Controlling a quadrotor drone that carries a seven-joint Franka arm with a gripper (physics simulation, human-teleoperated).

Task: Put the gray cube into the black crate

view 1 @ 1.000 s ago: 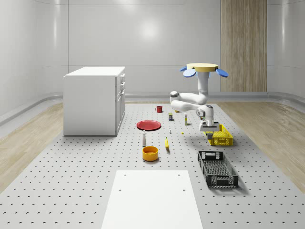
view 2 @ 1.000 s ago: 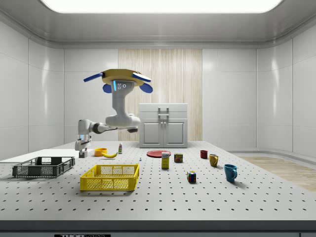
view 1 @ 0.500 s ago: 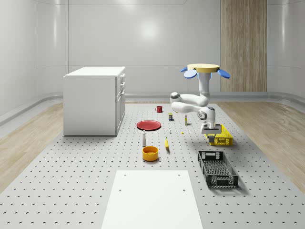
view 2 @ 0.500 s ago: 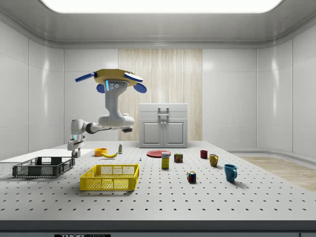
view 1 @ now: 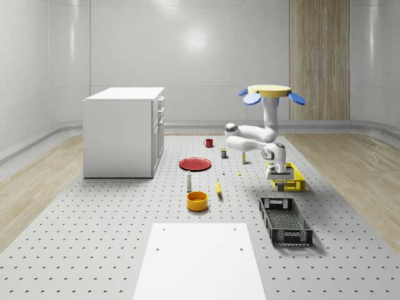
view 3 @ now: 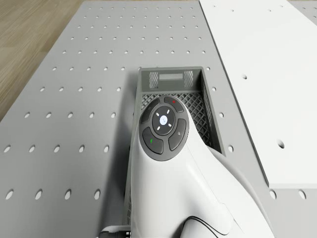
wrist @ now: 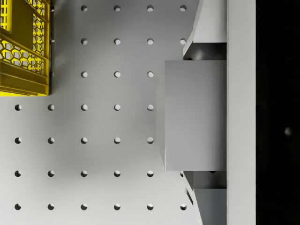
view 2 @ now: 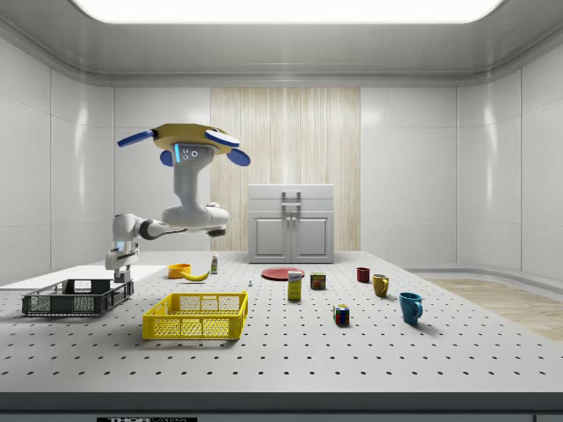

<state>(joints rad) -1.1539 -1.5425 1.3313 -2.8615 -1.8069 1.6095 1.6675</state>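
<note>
The gray cube [wrist: 194, 115] is held between the two fingers [wrist: 208, 28] of my gripper [wrist: 201, 115], which is shut on it. In the whole-scene view the gripper [view 1: 280, 182] hangs above the table, between the yellow crate [view 1: 289, 177] and the far end of the black crate [view 1: 285, 220]. From the side, the gripper [view 2: 120, 264] hangs just above the black crate's [view 2: 75, 297] right end. The drone [view 1: 269, 94] hovers high over the yellow crate's far end. In the drone view the arm's wrist [view 3: 163, 126] covers part of the black crate [view 3: 171, 78].
A yellow crate corner [wrist: 23, 47] lies close by the gripper. An orange bowl [view 1: 197, 200], banana [view 1: 219, 187], red plate [view 1: 195, 164] and white cabinet [view 1: 124, 131] stand toward the whole-scene view's left. A white panel [view 1: 200, 259] lies at the table's near end.
The drone, arm and held cube have moved to the side view's left, from over the yellow crate's end toward the black crate. The gripper has stayed shut on the cube.
</note>
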